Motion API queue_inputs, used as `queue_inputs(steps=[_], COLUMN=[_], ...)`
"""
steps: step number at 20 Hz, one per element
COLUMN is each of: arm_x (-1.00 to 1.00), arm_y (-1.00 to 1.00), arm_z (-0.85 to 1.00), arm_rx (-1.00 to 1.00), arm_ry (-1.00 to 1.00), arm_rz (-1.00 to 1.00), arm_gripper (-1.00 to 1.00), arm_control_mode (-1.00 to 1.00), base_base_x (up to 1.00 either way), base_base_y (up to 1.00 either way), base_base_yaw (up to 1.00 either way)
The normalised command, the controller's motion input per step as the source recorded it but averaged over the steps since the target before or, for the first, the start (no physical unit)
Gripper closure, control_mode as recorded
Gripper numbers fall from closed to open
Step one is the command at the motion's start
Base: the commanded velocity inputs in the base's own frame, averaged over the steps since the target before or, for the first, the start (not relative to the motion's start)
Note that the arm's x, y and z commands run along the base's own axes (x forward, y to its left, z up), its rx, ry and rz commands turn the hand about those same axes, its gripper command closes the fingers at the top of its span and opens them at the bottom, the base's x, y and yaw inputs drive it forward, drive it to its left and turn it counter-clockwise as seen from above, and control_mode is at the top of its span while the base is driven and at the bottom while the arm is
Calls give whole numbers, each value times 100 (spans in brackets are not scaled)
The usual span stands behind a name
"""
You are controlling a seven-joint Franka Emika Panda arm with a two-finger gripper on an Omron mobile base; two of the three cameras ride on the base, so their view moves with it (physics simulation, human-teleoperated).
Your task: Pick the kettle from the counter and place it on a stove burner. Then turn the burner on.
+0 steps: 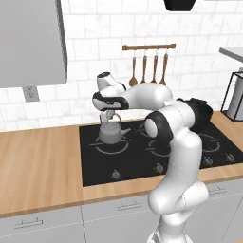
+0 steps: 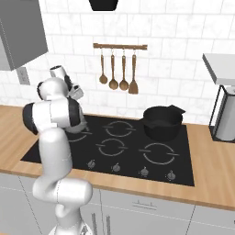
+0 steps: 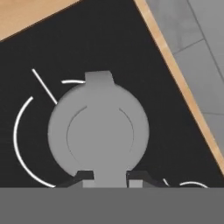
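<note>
Kettle (image 1: 112,132) at the stove's (image 1: 95,166) left burner ring (image 1: 100,148).

A black pot (image 2: 161,122) sits on the back-right burner, at 3 o'clock from the kettle, wooden utensils (image 2: 118,73) hanging above. The gripper (image 1: 108,115) points down over the kettle's wire handle; whether its fingers clasp it cannot be told.

One kettle (image 1: 111,133), one black pot (image 2: 161,122), four hanging utensils (image 2: 118,69).
</note>
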Motion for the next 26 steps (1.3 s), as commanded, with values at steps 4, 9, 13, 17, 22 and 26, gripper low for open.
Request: queue_inputs(steps=[4,9,13,17,22,26], arm_x=[-43,-23,-7,-1,-82,-100], arm_y=[0,0,5,1,6,66], arm_z=[-1,38,72,69,55,-17], arm_rx=[0,0,0,0,1,4], arm_ry=[0,-5,-12,-8,-16,-2], arm_rz=[0,0,-2,-3,-15,-33], arm_gripper=[-100,-100,-100,-100,-100,-100], arm_control_mode=[-100,-100,-100,-100,-100,-100], base_base_x=[0,0,0,0,0,0], base_base_y=[0,0,0,0,0,0], base_base_yaw=[0,0,0,0,0,0])
